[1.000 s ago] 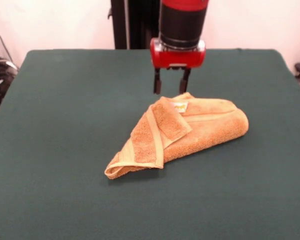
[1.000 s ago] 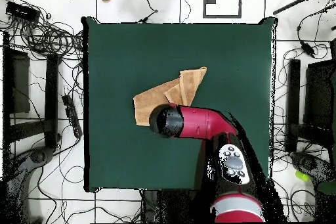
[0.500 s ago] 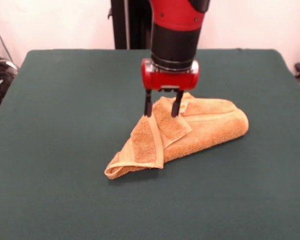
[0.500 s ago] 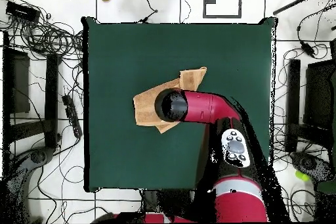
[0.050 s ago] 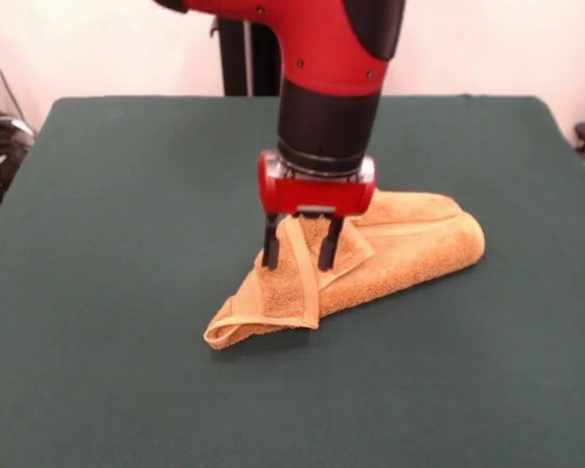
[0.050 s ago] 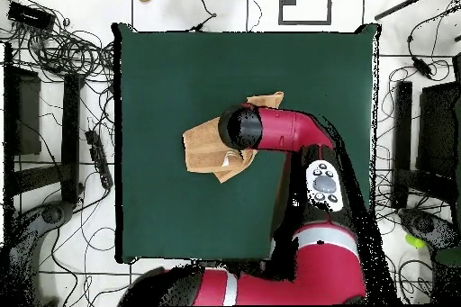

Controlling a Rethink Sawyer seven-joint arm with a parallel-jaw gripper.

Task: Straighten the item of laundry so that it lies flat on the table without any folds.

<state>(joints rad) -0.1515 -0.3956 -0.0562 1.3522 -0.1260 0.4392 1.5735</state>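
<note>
— Where does the towel [image 5: 356, 261] sit right now?

— Near the middle of the table [image 5: 127, 214], well away from all four edges. It is bunched and folded over itself: a thick rolled fold runs along one side, and a flap with a paler woven band lies doubled across the top, tapering to a point toward the table's front edge.

— And the gripper [image 5: 299, 255]?

— Directly above that doubled flap, with the arm reaching down over it. The two fingers [image 5: 270, 252] stand apart, one on each side of the banded strip, tips still a little above the cloth. I'd say they are released and holding nothing, though from overhead the arm hides them entirely.

— So how far along is the job?

— Barely begun, by my reading. Nothing is spread out yet; every fold is in place. What remains is closing on the flap, lifting or dragging it outward, then opening the rolled side until the whole rectangle lies flat.
</note>
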